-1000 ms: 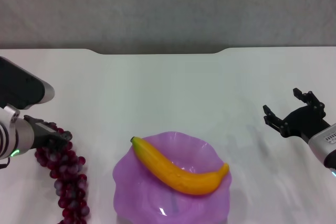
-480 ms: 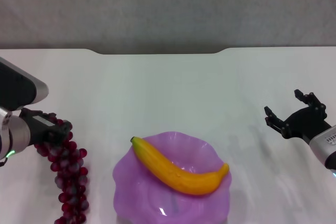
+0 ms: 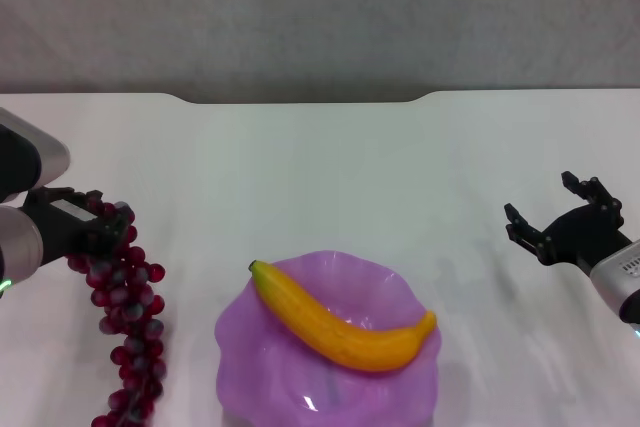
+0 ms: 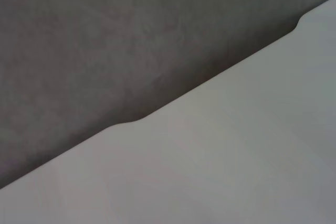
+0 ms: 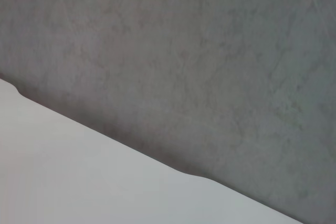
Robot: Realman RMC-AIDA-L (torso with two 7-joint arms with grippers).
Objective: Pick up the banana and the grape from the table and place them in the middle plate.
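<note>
In the head view the banana (image 3: pixel 345 327) lies across the purple middle plate (image 3: pixel 250 362) at the front centre. My left gripper (image 3: pixel 103 230) is at the left, shut on the top of the grape bunch (image 3: pixel 128 322). The bunch hangs down from it toward the table (image 3: pixel 320 167), left of the plate. My right gripper (image 3: pixel 555 215) is open and empty over the table at the right. The wrist views show only the table's far edge (image 4: pixel 131 121) and the grey wall.
A grey wall (image 3: pixel 320 17) stands behind the table's notched far edge (image 3: pixel 300 100). Bare white tabletop lies between the plate and each gripper.
My left gripper has risen with the grape bunch, which now hangs higher and straighter. The right gripper has barely moved. The banana and plate are unchanged.
</note>
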